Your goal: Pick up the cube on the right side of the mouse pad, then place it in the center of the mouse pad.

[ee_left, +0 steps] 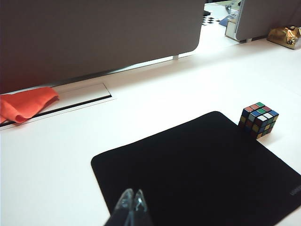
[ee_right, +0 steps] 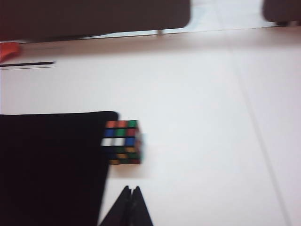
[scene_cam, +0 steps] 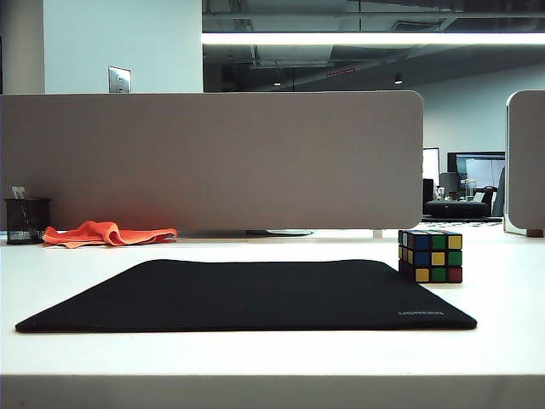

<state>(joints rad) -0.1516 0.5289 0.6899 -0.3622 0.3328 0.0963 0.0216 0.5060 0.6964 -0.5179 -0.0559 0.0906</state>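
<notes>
Black fabric mat: the mouse pad [scene_cam: 255,294] lies flat on the white table [scene_cam: 502,341], wide side toward the exterior camera, with grey "UGREEN" lettering at its near right corner.
Mouse pad surface: bare in all three views.
Cube: the cube [scene_cam: 430,256] stands on the table at the pad's right edge, toward the far right corner, just beside or touching the pad; contact cannot be confirmed.
Cube faces: black frame; blue, yellow, green and red stickers face the exterior camera; the left wrist view adds white stickers on top [ee_left: 258,120].
Cube in right wrist view: blurred [ee_right: 122,142], resting on the table against the pad's edge [ee_right: 51,165].
Left gripper: the left gripper [ee_left: 131,203] has its two clear fingertips pressed together with nothing between them; it hangs over the near left part of the pad [ee_left: 202,169], well apart from the cube.
Right gripper: the right gripper [ee_right: 130,200] has dark fingers pressed together, holding nothing; it hangs over the table just beside the pad's right edge, on the near side of the cube, not touching it.
Exterior view: neither gripper appears.
Partition: a grey divider panel [scene_cam: 213,162] stands along the far edge of the table.
Orange cloth: crumpled [scene_cam: 106,233] at the far left, below the panel.
Pen holder: black mesh cup [scene_cam: 25,220], left of the cloth.
</notes>
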